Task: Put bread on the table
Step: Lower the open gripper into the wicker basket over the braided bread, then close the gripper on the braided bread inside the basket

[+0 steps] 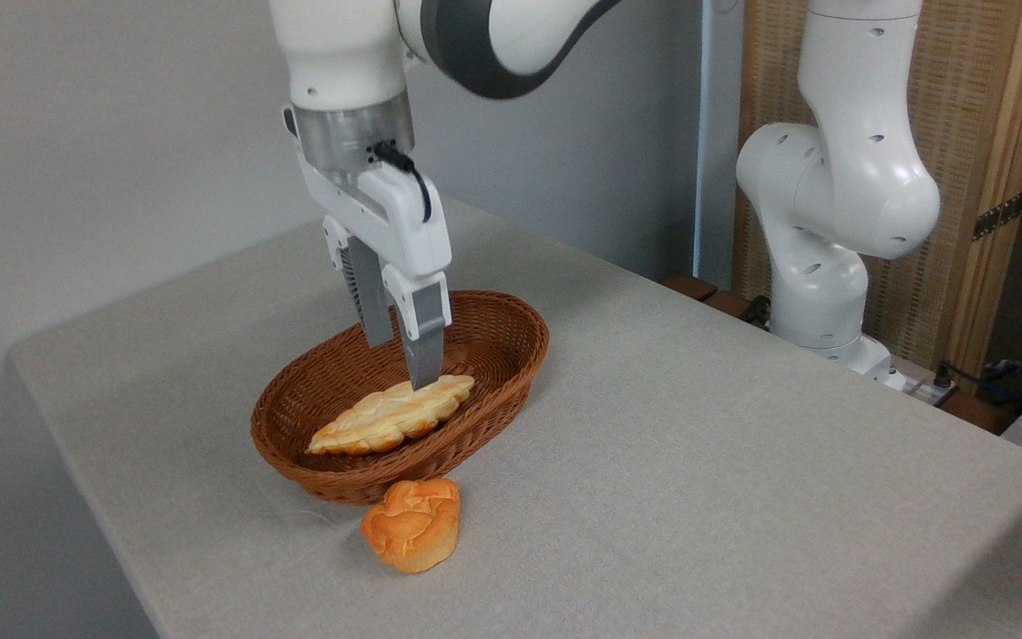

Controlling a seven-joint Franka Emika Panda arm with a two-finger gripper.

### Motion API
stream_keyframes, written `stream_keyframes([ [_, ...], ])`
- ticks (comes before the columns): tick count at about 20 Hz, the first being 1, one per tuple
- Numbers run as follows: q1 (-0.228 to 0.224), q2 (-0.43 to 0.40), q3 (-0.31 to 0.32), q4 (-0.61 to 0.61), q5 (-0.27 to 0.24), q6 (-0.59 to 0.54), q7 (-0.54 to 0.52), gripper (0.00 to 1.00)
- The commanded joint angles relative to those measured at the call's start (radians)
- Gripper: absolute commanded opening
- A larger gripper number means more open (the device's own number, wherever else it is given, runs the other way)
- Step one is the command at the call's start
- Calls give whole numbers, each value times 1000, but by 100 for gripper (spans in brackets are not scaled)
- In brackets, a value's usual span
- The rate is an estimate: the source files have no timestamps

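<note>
White plastic and grey metal make up the claw [403,362], which points straight down into the basket with its two grey fingers [426,342] fully open. The nearer fingertip hovers above the right end of the long braided loaf of bread [391,414], pale golden with an orange-brown crust; the far finger does not touch the loaf either, and nothing shows the loaf gripped or lifted.

The bread lies inside the brown oval wicker basket [511,351], stretched along its floor from the near left wall toward the middle, taking up roughly half the basket's length. It is the only thing in the basket; the far right half of the woven floor is bare.

Just outside the basket's near rim, touching or almost touching the wicker wall, sits a small round orange muffin-like bun [412,524], resting directly on the cloth.

Basket and bun stand on the large rectangular tabletop [697,461] covered in plain light-grey cloth, toward its left half.

The white robot arm [830,195] rises from its base at the far right edge of the tabletop and arches over to the claw. Behind it stands a pale wooden screen with woven panels [972,133], and a grey wall [121,133] fills the left background.
</note>
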State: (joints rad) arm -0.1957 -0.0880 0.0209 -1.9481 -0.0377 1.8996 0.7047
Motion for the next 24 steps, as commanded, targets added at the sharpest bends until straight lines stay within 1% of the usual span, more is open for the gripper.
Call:
stream_keyframes([
  [1,-34,-6,4,-78,4,84,13,100],
  [4,-45,2,4,-110,2,124,39,100],
  [8,-50,25,4,-120,2,157,44,100],
  [11,-73,37,4,-141,2,202,44,100],
  [14,-76,47,4,-161,4,229,50,100],
  [17,-77,60,4,-161,4,237,53,100],
  [19,-91,65,4,-161,5,237,55,100],
  [24,-97,80,4,-161,7,237,58,100],
])
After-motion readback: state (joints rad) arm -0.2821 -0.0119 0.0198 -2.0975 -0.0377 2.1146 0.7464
